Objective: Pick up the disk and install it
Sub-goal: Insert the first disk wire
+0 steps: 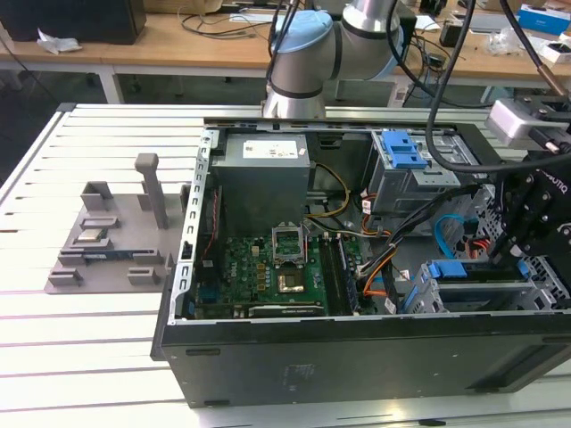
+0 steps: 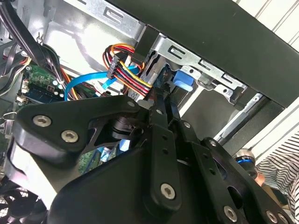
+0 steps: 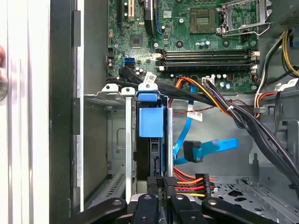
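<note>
The disk [image 3: 151, 122] stands on edge in the metal drive cage [image 3: 117, 140] at the case's front corner. Its bright blue carrier shows as a blue tab and rail between the cage's rails. In the exterior view the disk [image 1: 464, 270] sits in the cage on that view's right, with my gripper [image 1: 507, 259] directly over it. In both wrist views the black fingers are drawn close together. Their tips are at the disk's near end, at my gripper [image 3: 162, 181] in one view. In the other, my gripper [image 2: 163, 95] points at the blue carrier tab [image 2: 183, 79].
Bundled power cables [image 3: 215, 100] and a blue data cable [image 3: 205, 149] lie beside the cage. Inside the open case are the motherboard [image 1: 259, 267], the grey power-supply box [image 1: 263, 178] and a blue latch piece [image 1: 406, 150]. A grey fixture [image 1: 116, 232] stands outside. A striped sleeve [image 2: 280, 172] is nearby.
</note>
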Action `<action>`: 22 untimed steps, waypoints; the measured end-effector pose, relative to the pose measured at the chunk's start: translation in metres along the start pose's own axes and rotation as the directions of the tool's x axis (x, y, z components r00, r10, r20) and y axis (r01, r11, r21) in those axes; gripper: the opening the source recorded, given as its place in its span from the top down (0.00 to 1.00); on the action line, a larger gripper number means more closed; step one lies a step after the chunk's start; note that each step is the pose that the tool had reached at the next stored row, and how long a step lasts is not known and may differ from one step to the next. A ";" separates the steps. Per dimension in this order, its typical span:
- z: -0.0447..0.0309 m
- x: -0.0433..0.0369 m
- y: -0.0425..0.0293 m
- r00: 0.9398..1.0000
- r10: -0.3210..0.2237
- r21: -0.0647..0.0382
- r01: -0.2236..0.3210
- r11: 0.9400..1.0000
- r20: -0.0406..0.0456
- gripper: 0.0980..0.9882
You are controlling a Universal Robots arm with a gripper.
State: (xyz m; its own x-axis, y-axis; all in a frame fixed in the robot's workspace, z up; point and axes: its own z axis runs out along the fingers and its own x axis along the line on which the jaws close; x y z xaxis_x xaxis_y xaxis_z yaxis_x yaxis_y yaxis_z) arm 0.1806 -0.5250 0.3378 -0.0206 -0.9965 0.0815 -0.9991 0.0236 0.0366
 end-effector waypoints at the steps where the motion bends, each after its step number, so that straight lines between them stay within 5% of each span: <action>1: 0.0010 0.0000 0.0000 1.000 0.000 0.000 0.000 1.000 0.000 0.92; 7: 0.0036 0.0002 -0.0001 1.000 0.000 0.000 0.000 1.000 0.000 0.91; 8: 0.0026 0.0002 -0.0001 1.000 0.000 0.000 0.000 1.000 -0.001 0.84; 9: -0.0029 0.0007 0.0001 1.000 0.000 0.000 0.000 1.000 -0.001 0.84; 11: -0.0261 -0.0011 0.0010 1.000 0.000 0.000 0.000 1.000 -0.003 0.85; 12: -0.0355 -0.0010 0.0014 1.000 0.000 0.000 0.000 1.000 -0.003 0.99; 14: -0.0433 -0.0007 0.0017 1.000 0.000 0.000 0.000 1.000 -0.003 0.99; 22: -0.0488 -0.0002 0.0019 1.000 0.000 0.000 0.000 1.000 -0.003 0.99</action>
State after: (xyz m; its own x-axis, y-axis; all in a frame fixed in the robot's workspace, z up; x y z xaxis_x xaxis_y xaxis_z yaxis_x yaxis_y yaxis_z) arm 0.1806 -0.5208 0.3865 -0.0206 -0.9962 0.0846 -0.9990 0.0238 0.0366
